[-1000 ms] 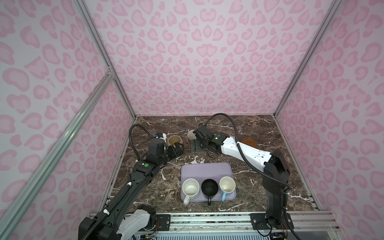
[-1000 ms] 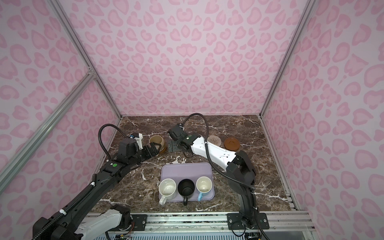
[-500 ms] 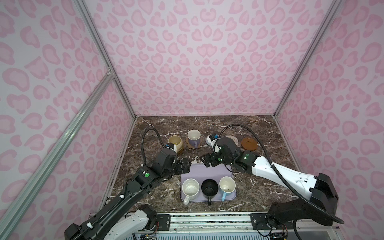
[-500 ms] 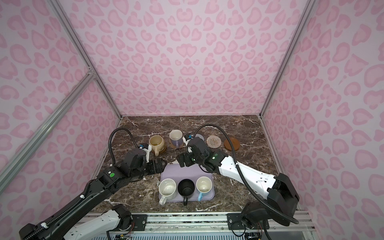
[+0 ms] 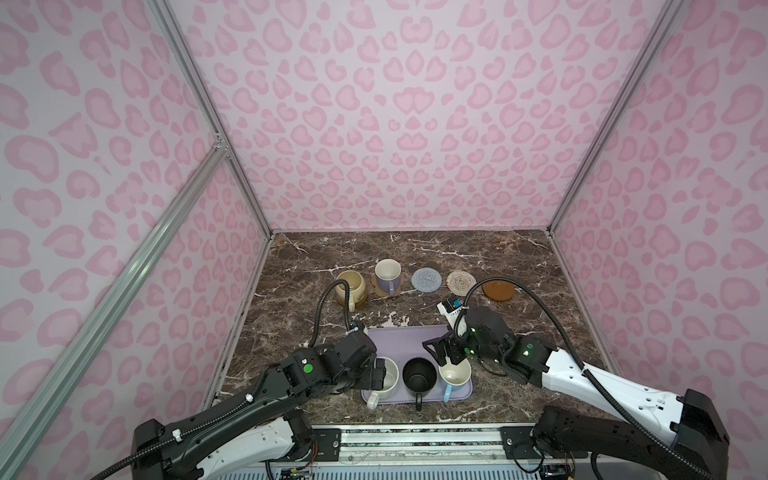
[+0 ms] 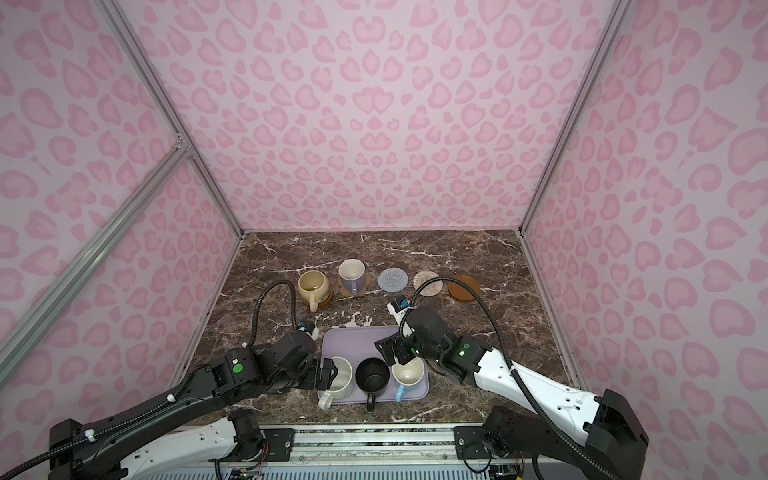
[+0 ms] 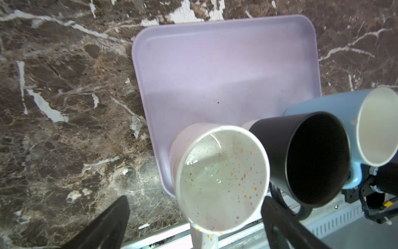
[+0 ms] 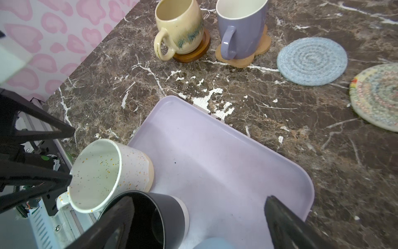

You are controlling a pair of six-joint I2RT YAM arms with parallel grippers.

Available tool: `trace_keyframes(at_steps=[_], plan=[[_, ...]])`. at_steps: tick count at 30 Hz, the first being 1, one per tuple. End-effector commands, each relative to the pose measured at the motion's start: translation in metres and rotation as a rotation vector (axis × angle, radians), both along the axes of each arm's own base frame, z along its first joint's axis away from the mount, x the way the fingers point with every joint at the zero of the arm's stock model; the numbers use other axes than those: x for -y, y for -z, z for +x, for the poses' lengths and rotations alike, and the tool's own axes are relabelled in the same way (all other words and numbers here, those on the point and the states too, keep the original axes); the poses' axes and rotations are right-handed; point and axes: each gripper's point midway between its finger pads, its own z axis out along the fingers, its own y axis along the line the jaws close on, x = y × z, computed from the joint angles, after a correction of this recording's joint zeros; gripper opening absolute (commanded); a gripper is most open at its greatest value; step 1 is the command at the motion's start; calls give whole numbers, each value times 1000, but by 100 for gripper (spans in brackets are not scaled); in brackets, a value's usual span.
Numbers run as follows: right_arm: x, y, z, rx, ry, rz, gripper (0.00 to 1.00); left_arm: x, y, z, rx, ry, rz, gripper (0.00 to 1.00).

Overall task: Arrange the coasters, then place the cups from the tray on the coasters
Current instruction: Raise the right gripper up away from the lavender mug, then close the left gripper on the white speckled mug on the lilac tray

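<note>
Currently left pincer (image 5: 379, 372) gapes empty beside speckled mug (image 5: 387, 377), right pincer (image 5: 442, 353) likewise above blue mug (image 5: 456, 374).

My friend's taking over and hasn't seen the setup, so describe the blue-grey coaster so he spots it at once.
Beyond the lavender tray, five coasters cross the marble table. The blue-grey woven coaster is the middle one, between the lavender mug and the beige woven coaster; only it is blue.
</note>
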Motion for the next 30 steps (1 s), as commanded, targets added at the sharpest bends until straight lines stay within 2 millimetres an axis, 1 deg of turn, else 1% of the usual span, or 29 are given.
trace_keyframes(at_steps=[1,6,8,12,17,20,24,27,30], plan=[[0,-8,7,43,26,21,97,-8,10,-6,-16,-16,68,97],[1,-4,8,32,33,4,97,-8,21,-16,-36,11,108,97],[1,-2,8,26,32,2,97,-5,26,-21,-48,30,112,99],[0,2,7,15,28,-7,97,2,36,-30,-61,63,120,100],[-2,2,10,16,32,-14,97,-3,48,-33,-64,51,143,99],[-4,2,11,14,29,-12,97,-5,45,-26,-30,16,141,98],[-4,6,12,8,33,-25,97,-4,27,-13,44,-5,136,98],[-4,6,13,5,36,-30,96,0,19,-10,60,4,134,98],[-3,8,13,2,38,-35,96,-4,15,-8,73,-21,130,98]])
